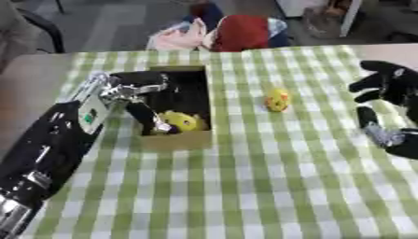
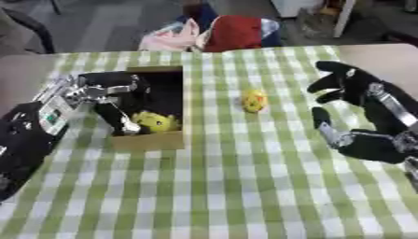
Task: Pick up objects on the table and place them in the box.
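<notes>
An open cardboard box (image 1: 176, 140) stands on the green-checked cloth, left of centre. A yellow toy (image 1: 183, 121) lies inside it near the front wall. My left hand (image 1: 130, 91) hangs over the box's left side with its fingers relaxed and spread. One finger (image 1: 152, 119) reaches down beside the toy without closing on it. A small yellow object with orange marks (image 2: 254, 100) sits on the cloth to the right of the box. My right hand (image 2: 363, 91) hovers open to the right of that object, fingers apart and holding nothing.
A red bundle (image 1: 241, 31) and a pink one (image 1: 178, 39) lie just beyond the table's far edge. Bare tabletop (image 1: 32, 70) shows left of the cloth. The checked cloth stretches toward me in front of the box.
</notes>
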